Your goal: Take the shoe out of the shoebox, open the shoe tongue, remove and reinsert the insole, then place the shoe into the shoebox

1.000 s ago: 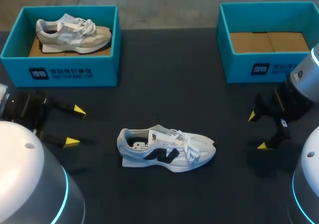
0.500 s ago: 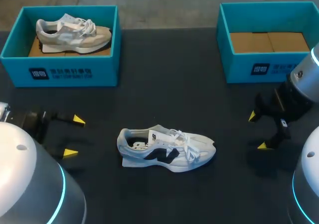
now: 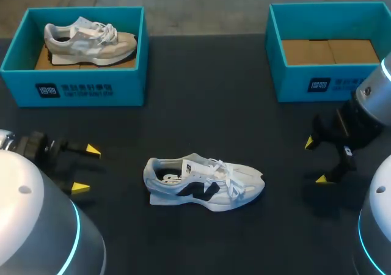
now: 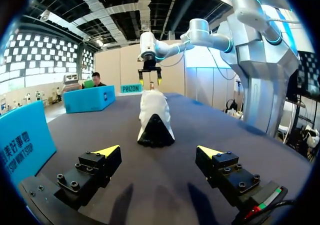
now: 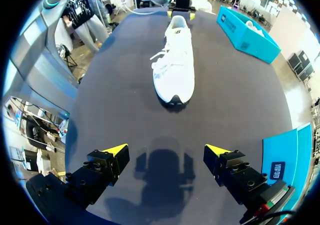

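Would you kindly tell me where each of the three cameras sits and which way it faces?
Head view: above and behind the robot, looking down on the table; left gripper and right gripper at the sides, shoe between them.
Left wrist view: on the left wrist, facing the shoe's heel; its own open fingers show.
Right wrist view: on the right wrist, facing the shoe's toe; its own open fingers show.
Shared: both wrist views see the shoe and the opposite gripper beyond it.

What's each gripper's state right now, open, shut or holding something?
Left gripper: open, holding nothing.
Right gripper: open, holding nothing.
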{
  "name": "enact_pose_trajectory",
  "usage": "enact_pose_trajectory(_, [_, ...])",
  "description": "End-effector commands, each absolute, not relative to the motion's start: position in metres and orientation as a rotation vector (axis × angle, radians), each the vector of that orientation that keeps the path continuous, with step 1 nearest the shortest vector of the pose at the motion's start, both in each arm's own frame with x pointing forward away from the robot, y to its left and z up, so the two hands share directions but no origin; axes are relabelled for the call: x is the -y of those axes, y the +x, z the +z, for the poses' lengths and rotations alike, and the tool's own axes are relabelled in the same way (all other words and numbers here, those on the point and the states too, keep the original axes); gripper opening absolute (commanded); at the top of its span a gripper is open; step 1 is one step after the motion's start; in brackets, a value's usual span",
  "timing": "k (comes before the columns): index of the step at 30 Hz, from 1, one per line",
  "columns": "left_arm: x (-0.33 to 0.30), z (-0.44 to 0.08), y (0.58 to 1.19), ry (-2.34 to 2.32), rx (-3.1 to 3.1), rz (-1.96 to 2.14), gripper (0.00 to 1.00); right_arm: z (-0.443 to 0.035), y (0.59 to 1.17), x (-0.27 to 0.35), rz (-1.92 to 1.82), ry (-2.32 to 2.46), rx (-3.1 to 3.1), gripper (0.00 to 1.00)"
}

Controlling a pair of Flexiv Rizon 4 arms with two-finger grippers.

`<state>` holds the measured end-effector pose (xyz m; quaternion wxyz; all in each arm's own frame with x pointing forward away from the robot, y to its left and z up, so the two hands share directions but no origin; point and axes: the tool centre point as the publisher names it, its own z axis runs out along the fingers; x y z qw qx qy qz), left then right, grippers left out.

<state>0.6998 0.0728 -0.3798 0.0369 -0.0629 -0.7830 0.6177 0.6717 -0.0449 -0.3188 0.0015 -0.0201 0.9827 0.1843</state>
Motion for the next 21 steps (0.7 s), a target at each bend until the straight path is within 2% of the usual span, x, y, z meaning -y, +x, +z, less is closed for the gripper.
enact_pose_trajectory(1, [-0.074, -0.383, 0.702, -0.192, 2.383, 1.913, 1.0, -0.319, 0.671, 0.044, 0.574, -0.061, -3.084, 1.0])
enact_pose_trajectory(21, [-0.015, -0.395, 0.697, -0.053, 2.334, 1.968, 1.0, -0.319, 0.671, 0.044, 0.574, -0.061, -3.084, 1.0])
